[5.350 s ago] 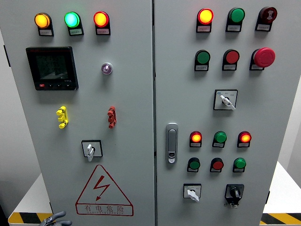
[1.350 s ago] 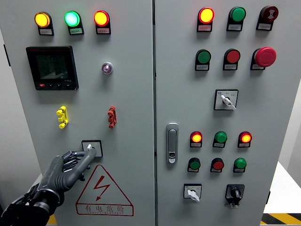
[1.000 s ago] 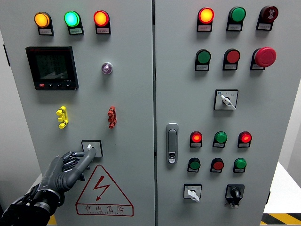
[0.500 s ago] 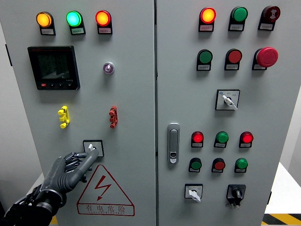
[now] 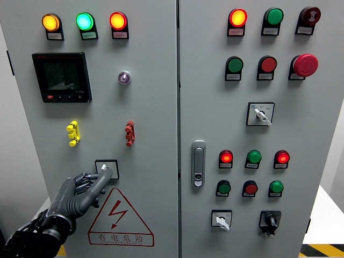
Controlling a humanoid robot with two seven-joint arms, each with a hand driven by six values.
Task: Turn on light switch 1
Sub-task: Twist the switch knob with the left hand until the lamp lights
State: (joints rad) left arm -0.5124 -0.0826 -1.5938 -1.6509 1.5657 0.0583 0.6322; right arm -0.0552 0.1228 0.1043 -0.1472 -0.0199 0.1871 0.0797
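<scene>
fingers (image 5: 102,181) on switch knob (image 5: 104,169) | left hand (image 5: 75,194) moved up | view shifted slightly

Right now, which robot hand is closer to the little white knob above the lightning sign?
Left. The left hand reaches up from the lower left, with its fingertips at the white knob. The right hand is not in view at all.

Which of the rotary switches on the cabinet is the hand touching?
The rotary switch on the left door, above the warning triangle. The left hand touches it; the others are on the right door.
</scene>
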